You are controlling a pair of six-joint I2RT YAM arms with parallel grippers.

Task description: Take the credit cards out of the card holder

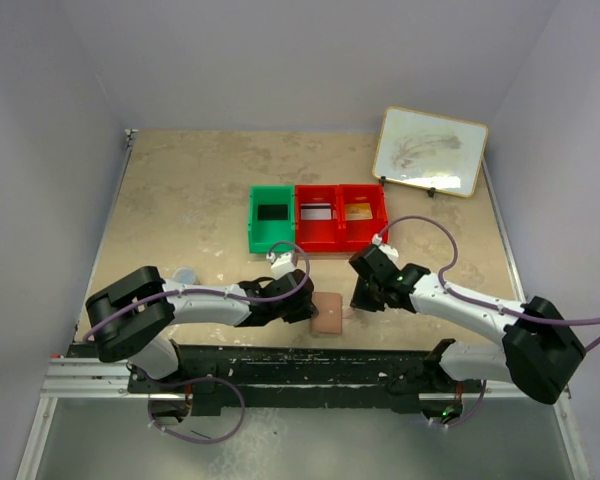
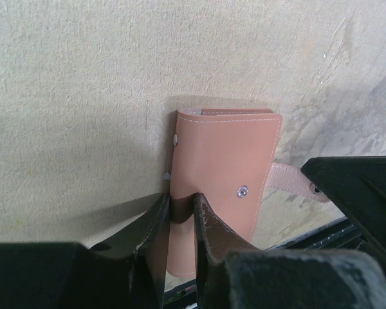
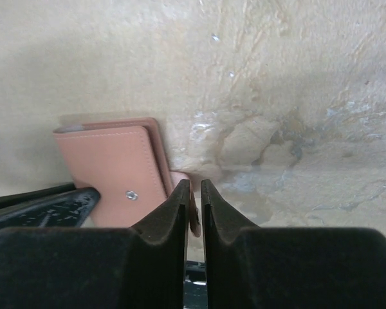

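The tan-pink card holder [image 1: 328,312] lies folded shut on the table near the front edge. My left gripper [image 1: 305,305] is shut on its left edge; in the left wrist view the fingers [image 2: 179,209] pinch the cover [image 2: 225,167]. My right gripper [image 1: 358,300] is shut on the holder's snap strap [image 2: 289,180] at its right side; in the right wrist view the tab sits between the fingertips [image 3: 192,193] beside the holder [image 3: 109,167]. A black card [image 1: 272,212], a white-grey card [image 1: 316,212] and a gold card [image 1: 359,210] lie in the bins.
A green bin [image 1: 255,235] and two red bins [image 1: 338,240] stand side by side mid-table. A framed whiteboard [image 1: 430,150] leans at the back right. A small blue-grey object [image 1: 183,274] lies by the left arm. The black rail runs just below the holder.
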